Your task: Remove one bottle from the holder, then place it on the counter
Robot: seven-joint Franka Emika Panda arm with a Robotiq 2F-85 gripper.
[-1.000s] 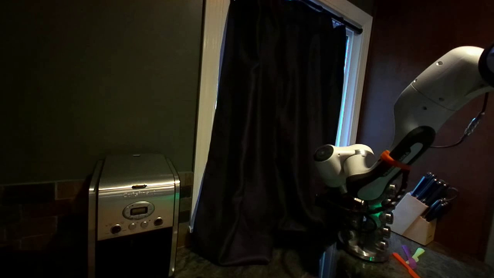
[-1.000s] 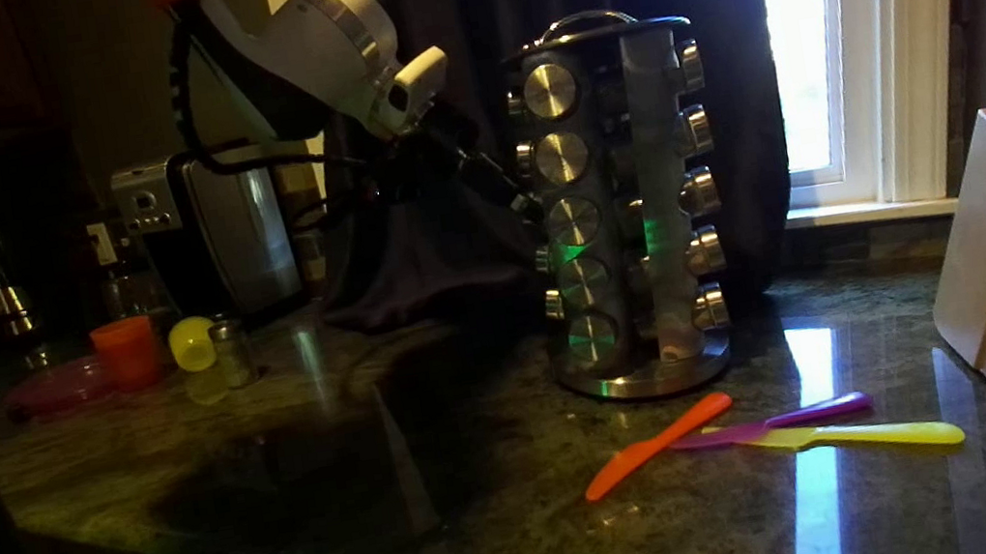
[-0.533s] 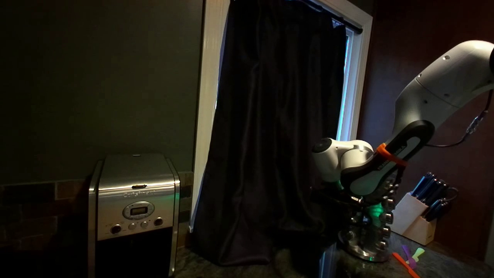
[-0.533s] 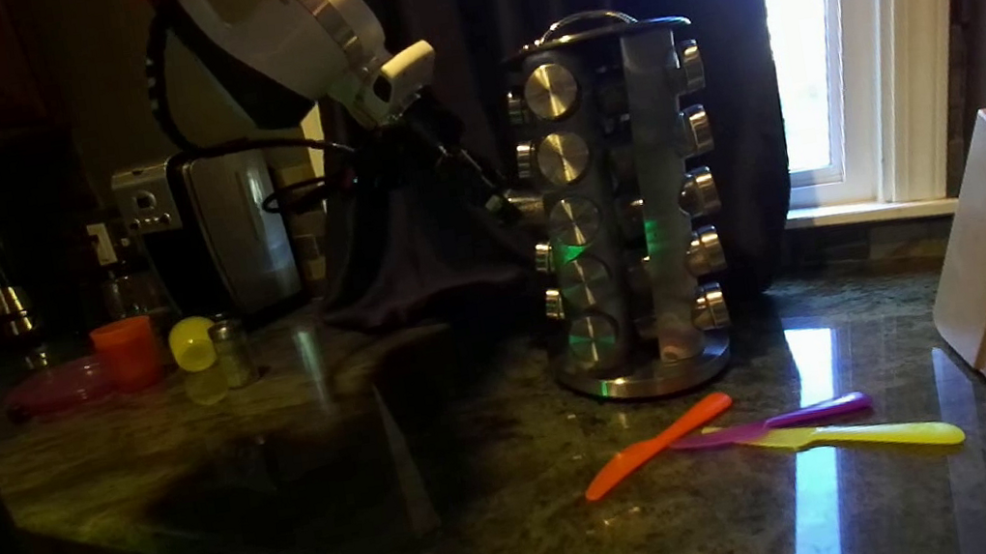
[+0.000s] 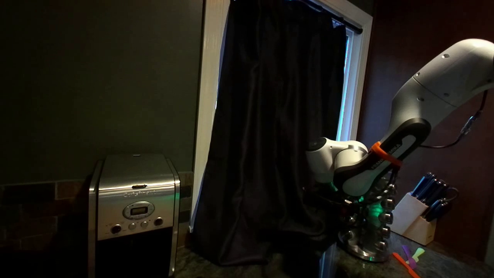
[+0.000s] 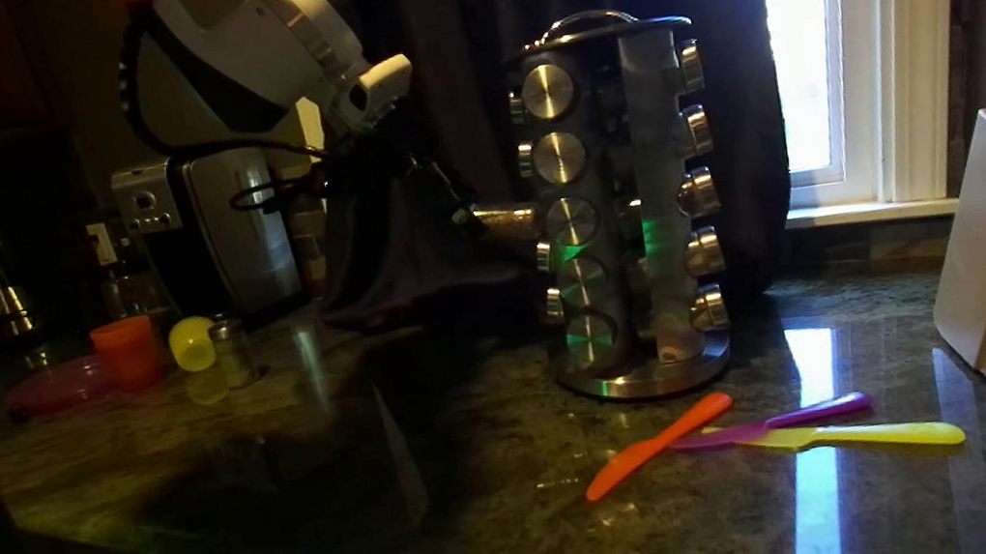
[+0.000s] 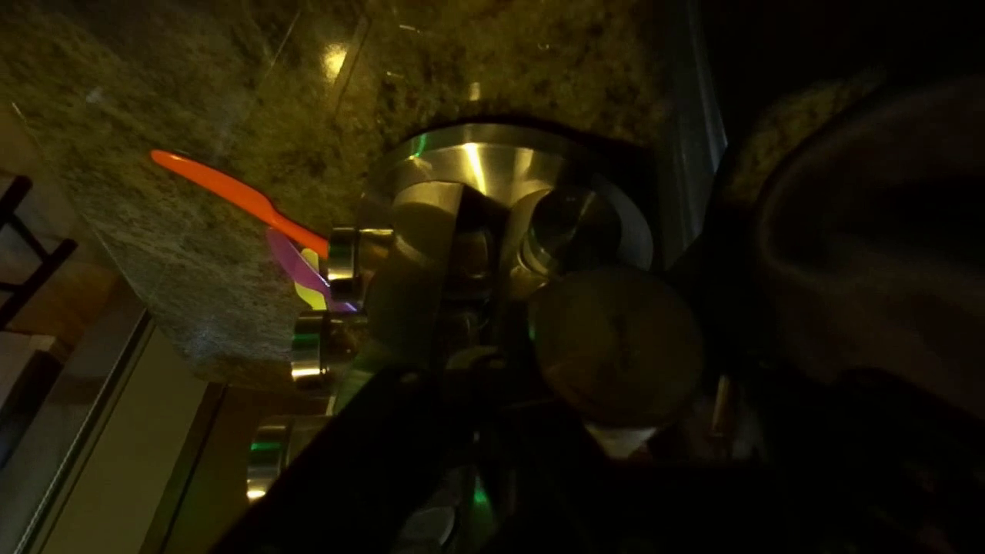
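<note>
Drawn back from the spice rack [image 6: 655, 378] since half a second ago, my gripper [image 6: 465, 218] now stands apart from the rack's side, and more of one spice bottle [image 6: 506, 219] shows in between. The arm's wrist [image 5: 322, 162] has shifted with it in both exterior views. I take it that the gripper is pinching the bottle's outer end, since the bottle follows it out; the wrist view is too dark to show me the contact. The bottle lies on its side at the third tier down, its inner end hidden behind the front column of round metal lids [image 6: 562, 157], so I cannot tell whether it is free of its slot.

Those lids all face outward, which leaves me an end to grip and one sensible way out: straight back along the bottle's length. Pulling crooked could jam it or swing the rack, I judge. The rack's base has not shifted on the speckled stone counter [image 6: 492, 531], nor have the orange knife [image 6: 660, 447], purple knife [image 6: 826, 409] and yellow knife [image 6: 898, 433]. Setting down calls for a spot away from those knives.
</note>
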